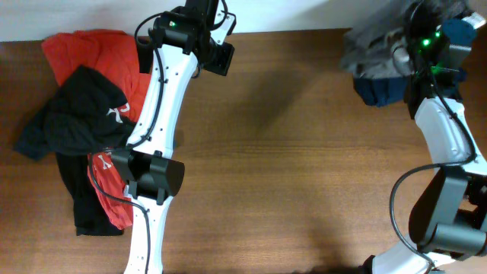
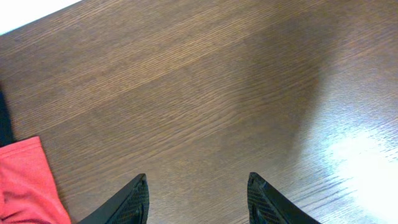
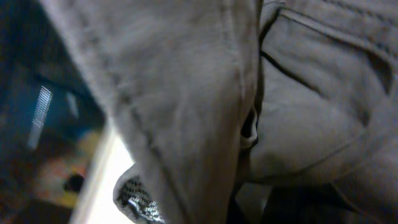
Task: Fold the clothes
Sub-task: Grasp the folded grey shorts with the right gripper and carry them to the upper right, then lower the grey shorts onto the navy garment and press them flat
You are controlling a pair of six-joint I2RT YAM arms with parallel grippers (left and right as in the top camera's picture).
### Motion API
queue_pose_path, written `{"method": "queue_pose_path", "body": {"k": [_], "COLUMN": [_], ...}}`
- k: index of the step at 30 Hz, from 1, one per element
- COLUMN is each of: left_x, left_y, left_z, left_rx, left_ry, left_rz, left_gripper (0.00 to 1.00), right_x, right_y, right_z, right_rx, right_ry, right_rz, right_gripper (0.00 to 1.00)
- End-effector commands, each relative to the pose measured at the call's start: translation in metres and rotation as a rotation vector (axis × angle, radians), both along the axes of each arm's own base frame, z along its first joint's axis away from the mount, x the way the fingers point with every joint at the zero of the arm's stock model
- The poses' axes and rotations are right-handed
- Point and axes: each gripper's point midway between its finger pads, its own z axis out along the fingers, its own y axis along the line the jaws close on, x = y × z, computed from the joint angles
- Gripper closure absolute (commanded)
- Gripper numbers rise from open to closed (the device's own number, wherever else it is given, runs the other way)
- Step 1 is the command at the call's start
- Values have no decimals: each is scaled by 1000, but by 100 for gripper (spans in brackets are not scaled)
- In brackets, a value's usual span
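Nearest me, along the left edge of the brown wood-grain worktop (image 1: pixel 289 152), a crumpled black shirt lies over a rumpled red shirt (image 1: pixel 95 49) with white print. Farther back, my left claw (image 2: pixel 198 194) hangs spread over bare wood. At the far right corner, wrinkled grey shorts with stitched seams (image 3: pixel 186 93) are held in my right claw (image 1: pixel 415 42). The shorts touch a dark navy garment (image 1: pixel 380 90).
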Motion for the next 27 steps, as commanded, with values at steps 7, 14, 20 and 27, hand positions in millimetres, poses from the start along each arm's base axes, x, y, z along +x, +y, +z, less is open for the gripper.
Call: {"method": "queue_pose_path", "body": {"k": [7,14,20,27], "left_x": [7,21,30,38], "left_y": [8,4,1,-2], "left_z": [16,22,29,29], "left_rx": [21,1,-25,-40], "left_ry": [-64,-122,-163,-184], "left_rz": [11,13,33,45], "left_gripper": [50,50,50,50], "right_x": [50,90,68,4], "right_y": [-68,-88,-103,-111], "right_z": [-17,-105,-130,-136], "right_rx": [30,65,89,84], "right_ry": [-178,-13,151,425], "right_rz": [-131,-63,78,189], "right_gripper": [96,96,96,56]}}
